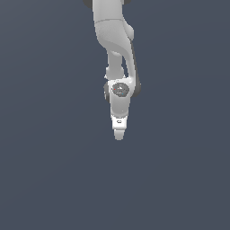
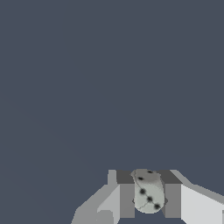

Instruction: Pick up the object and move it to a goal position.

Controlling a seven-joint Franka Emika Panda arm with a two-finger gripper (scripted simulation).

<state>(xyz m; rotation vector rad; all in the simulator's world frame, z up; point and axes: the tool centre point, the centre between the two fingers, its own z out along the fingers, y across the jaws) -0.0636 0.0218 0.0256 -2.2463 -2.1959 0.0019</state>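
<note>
A small white die with black pips [image 2: 148, 192] sits between my two fingertips in the wrist view, with a pad pressed to each side. My gripper [image 2: 149, 197] is shut on it. In the exterior view the white arm hangs down from the top and my gripper [image 1: 119, 134] points downward over the plain dark grey floor; the die is hidden behind the hand there. No goal marker shows in either view.
Only the flat dark grey surface [image 1: 54, 170] shows around the arm in both views.
</note>
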